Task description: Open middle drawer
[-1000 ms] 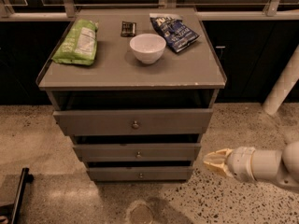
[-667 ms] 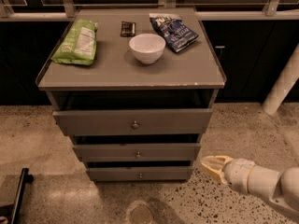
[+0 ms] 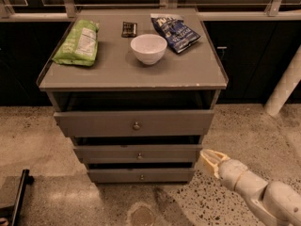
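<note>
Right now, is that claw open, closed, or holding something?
Claw: low by the right end of the middle drawer, nothing seen in it; it is closed.

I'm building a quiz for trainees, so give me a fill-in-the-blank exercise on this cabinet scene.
The white bowl sits between the green bag and the ___ chip bag. The cabinet has ___ drawers. The gripper is low beside the ___ end of the middle drawer, seen from the camera.
Missing words: blue; three; right.
</note>
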